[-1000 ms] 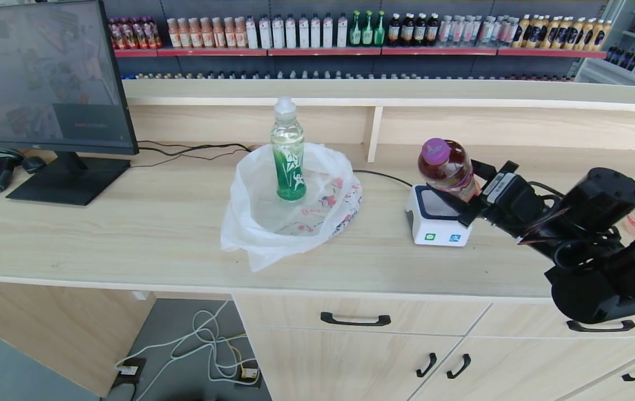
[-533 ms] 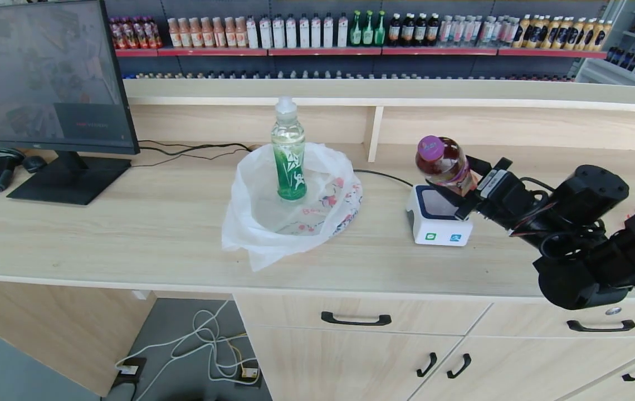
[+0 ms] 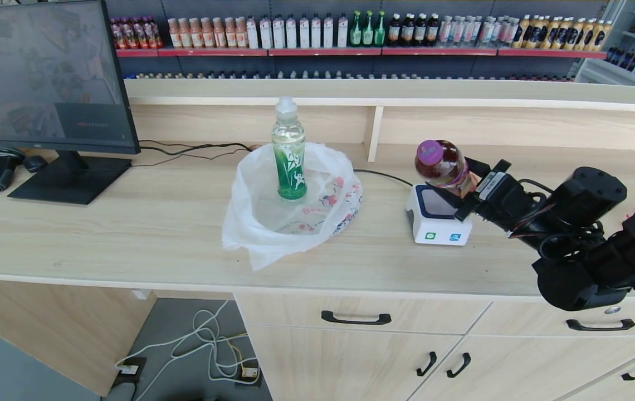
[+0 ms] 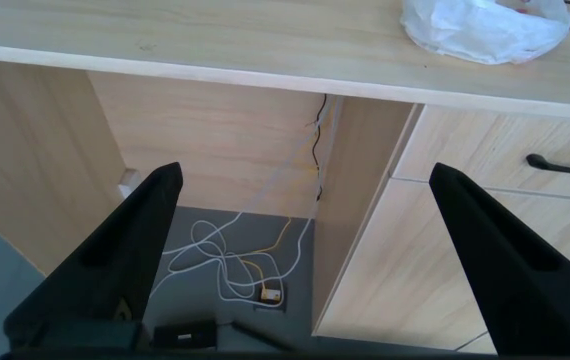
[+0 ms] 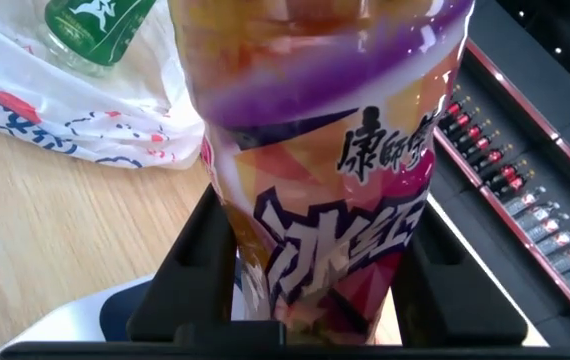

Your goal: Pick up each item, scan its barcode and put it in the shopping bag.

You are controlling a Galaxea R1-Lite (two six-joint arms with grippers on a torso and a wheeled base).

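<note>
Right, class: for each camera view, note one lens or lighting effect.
Head view: the pale wooden counter's long edges bow slightly, a wide-lens effect, and shadows on it are faint. Left wrist view: the left pincer reads as dark silhouettes, and the grey floor under the counter lies in shade. Right wrist view: the purple-labelled drink bottle looms close, cropped at the edges.

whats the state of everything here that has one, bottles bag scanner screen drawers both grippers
purple-capped bottle: capped, tilted, held over the scanner
right gripper: shut on the purple-capped bottle
green bottle: capped, upright inside the shopping bag
shopping bag: open, slumped on the counter
scanner: resting on the counter, window up
monitor: on, picture showing
left gripper: open, empty, in front of the counter
drawers: shut
</note>
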